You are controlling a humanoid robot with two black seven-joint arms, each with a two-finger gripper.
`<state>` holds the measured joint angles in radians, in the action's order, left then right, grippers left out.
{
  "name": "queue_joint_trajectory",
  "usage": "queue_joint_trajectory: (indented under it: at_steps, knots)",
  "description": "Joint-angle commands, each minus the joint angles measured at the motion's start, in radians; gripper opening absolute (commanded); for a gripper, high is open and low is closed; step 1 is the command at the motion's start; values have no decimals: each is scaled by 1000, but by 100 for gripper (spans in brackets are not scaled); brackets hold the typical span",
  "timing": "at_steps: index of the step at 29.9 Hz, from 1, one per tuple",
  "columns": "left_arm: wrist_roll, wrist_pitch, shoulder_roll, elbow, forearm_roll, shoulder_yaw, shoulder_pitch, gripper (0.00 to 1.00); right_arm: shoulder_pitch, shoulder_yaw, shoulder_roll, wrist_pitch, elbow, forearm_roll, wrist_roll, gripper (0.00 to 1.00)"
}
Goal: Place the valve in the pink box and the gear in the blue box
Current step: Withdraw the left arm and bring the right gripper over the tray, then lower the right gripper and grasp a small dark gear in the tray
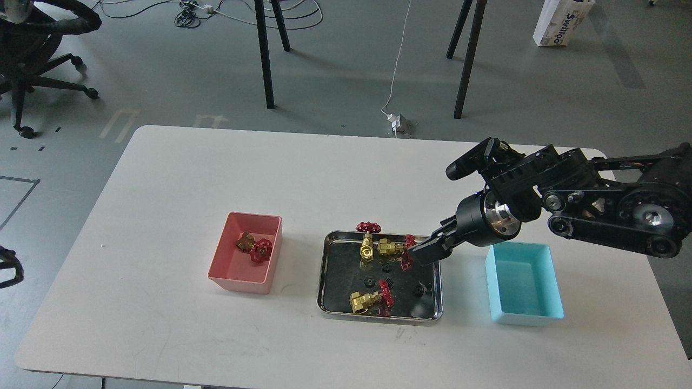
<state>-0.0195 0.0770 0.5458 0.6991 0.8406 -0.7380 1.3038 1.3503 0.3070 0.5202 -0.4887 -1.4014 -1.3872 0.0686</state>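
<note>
One valve lies in the pink box at the left. Three more valves lie in the steel tray: one at the back rim, one beside it, one at the front. Several tiny black gears lie on the tray floor, among them one in the middle, one to its left and one on the right. The blue box at the right is empty. My right gripper hangs over the tray's back right corner, next to a red handwheel; its dark fingers cannot be told apart. My left gripper is out of view.
The white table bears the three containers in a row near its front. My right arm reaches in from the right above the blue box. Chair and stand legs stand on the floor behind the table.
</note>
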Motion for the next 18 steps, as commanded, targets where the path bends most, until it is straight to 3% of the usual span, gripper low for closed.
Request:
queue_joint_trajectory:
  at_steps: [1,18]
  knots:
    - [0,-5,0,-4,0,-1,18,99,-5,76,-72,0,39,-65,31,99]
    - [0,-8,5,-26,0,-1,61,99,-66,159,-298,0,245,-148,91,92]
